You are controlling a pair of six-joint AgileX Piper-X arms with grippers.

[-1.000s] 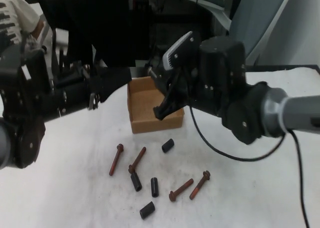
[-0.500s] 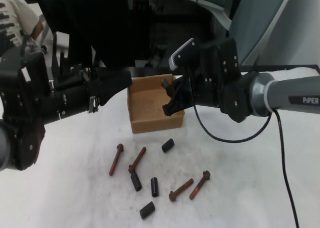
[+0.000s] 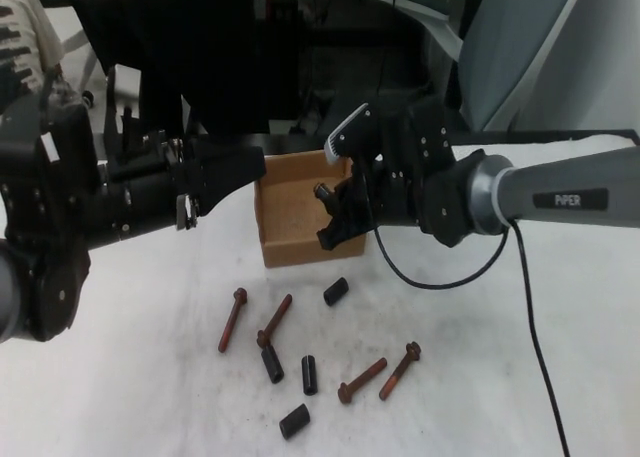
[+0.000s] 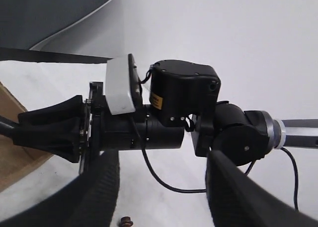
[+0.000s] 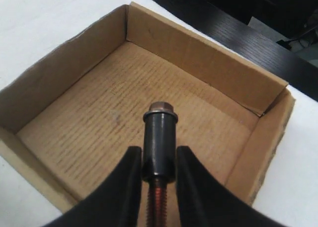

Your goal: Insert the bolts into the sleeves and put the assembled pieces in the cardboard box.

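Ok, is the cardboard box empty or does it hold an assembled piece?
Empty, as far as shown: the cardboard box floor is bare, and the sleeved bolt sits clamped in the right gripper jaws above it.

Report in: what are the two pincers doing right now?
Right pincer shut on sleeved bolt, over cardboard box. Left pincer open, empty. Nothing between bolt and box.

right jaws lowered; closer over cardboard box (image 3: 300, 247)
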